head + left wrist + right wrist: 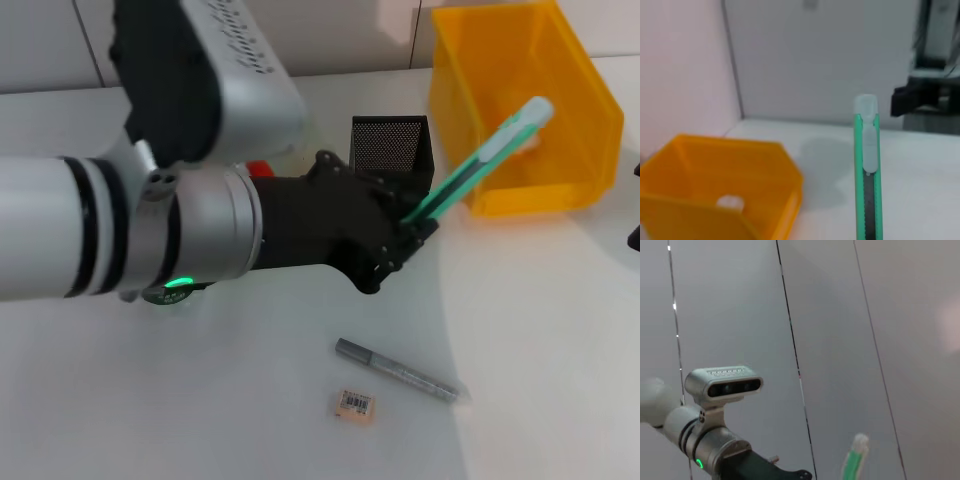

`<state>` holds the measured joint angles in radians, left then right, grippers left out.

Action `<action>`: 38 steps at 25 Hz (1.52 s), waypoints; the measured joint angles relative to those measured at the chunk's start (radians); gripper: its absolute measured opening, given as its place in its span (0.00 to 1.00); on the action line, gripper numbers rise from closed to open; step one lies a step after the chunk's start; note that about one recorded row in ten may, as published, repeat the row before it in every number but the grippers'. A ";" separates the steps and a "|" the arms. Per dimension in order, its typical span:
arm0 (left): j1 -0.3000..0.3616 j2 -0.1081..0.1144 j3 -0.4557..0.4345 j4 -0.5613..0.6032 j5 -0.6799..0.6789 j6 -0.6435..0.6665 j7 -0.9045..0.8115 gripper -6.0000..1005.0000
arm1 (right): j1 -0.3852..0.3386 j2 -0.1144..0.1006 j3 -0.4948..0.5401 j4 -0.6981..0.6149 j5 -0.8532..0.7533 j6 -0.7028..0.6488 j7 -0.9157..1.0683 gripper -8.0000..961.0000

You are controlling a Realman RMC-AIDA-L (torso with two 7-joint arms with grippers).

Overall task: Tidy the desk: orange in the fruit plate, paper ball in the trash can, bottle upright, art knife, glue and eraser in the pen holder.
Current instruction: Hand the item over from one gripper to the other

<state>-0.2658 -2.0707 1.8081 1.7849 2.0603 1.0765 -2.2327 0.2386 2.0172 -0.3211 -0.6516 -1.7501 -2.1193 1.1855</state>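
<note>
My left gripper is shut on the green art knife, held above the table. The knife slants up toward the yellow trash can, beside the black mesh pen holder. In the left wrist view the art knife stands upright, and a white paper ball lies inside the trash can. The tan eraser and a grey glue stick lie on the table near me. The arm covers all but a red-orange sliver. Bottle and fruit plate are hidden. The right gripper sits at the right edge.
The white table runs to a pale wall behind. My bulky left arm covers the table's left middle. In the right wrist view I see the left arm's wrist camera and the knife tip against wall panels.
</note>
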 joint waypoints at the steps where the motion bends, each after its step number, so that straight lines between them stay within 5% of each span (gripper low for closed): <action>1: 0.000 0.000 0.000 0.000 0.000 0.000 0.000 0.19 | 0.001 -0.002 0.003 0.000 0.000 -0.006 0.000 0.83; 3: 0.009 0.000 -0.069 -0.132 -0.257 0.023 0.222 0.19 | 0.003 -0.010 0.009 0.000 0.003 -0.025 0.002 0.83; 9: 0.000 0.001 -0.128 -0.401 -0.575 0.132 0.605 0.19 | 0.008 -0.025 0.009 0.000 0.013 -0.058 0.012 0.83; 15: -0.078 -0.001 -0.128 -0.685 -0.675 0.218 0.829 0.19 | 0.025 -0.027 -0.009 0.001 0.015 -0.062 0.018 0.83; 38: -0.119 -0.002 -0.115 -0.781 -0.678 0.261 0.881 0.19 | 0.142 -0.006 -0.189 0.030 -0.066 -0.035 0.038 0.83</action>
<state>-0.3852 -2.0724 1.6934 1.0037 1.3821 1.3376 -1.3513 0.3804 2.0108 -0.5102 -0.6212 -1.8158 -2.1545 1.2234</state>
